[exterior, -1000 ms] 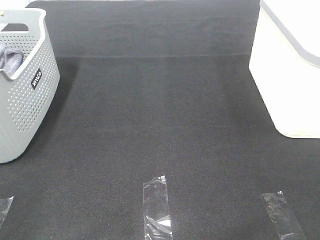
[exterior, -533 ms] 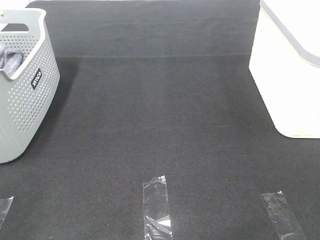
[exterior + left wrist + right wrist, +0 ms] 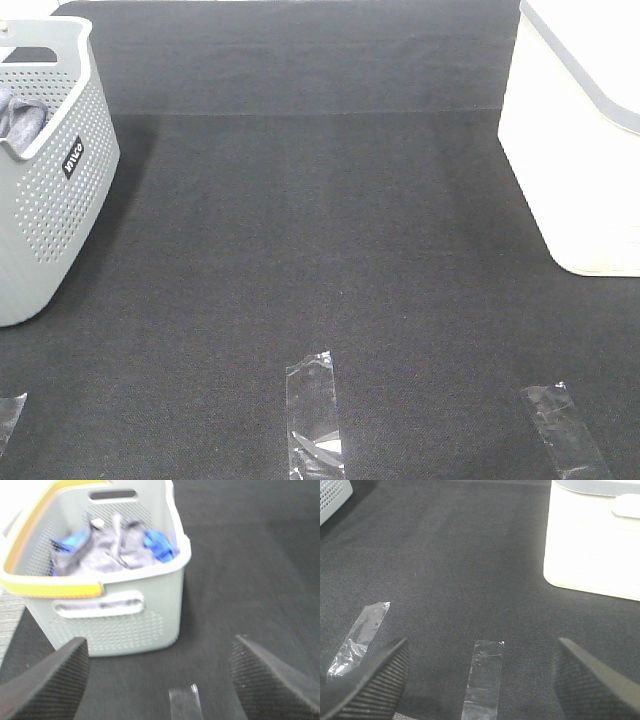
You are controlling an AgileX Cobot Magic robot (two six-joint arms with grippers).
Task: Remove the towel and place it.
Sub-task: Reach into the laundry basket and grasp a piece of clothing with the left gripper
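Towel (image 3: 100, 555): slate-grey and crumpled, lying inside the basket (image 3: 125, 625), not hanging over the rim. In the high view only a small grey fold of it (image 3: 20, 118) shows above the basket wall (image 3: 55, 220).

Blue cloth (image 3: 157, 545) is in the same basket, touching the towel. One patch shows on each side of the grey heap, partly under it.

The basket is light grey with perforated walls and slot handles. An orange band (image 3: 50, 587) runs along part of its rim and a small black label (image 3: 73, 157) sits on one side; the text is too small to read. It stands upright on the black mat (image 3: 320, 230) at the far-left edge of the high view.

Left gripper (image 3: 159, 645): fingers spread wide with nothing between them. It hovers over the mat just short of the basket and touches neither basket nor towel. A clear tape strip (image 3: 186, 702) lies on the mat below it.

Right gripper (image 3: 481, 645): also spread wide and holding nothing. It hangs above the mat over a clear tape strip (image 3: 484, 680), with a second strip (image 3: 360, 635) off to the side.

White bin (image 3: 590, 180) with a grey rim sits at the right edge of the mat, well apart from the basket. Neither gripper shows in the high view. The wrist view of the basket is slightly blurred.
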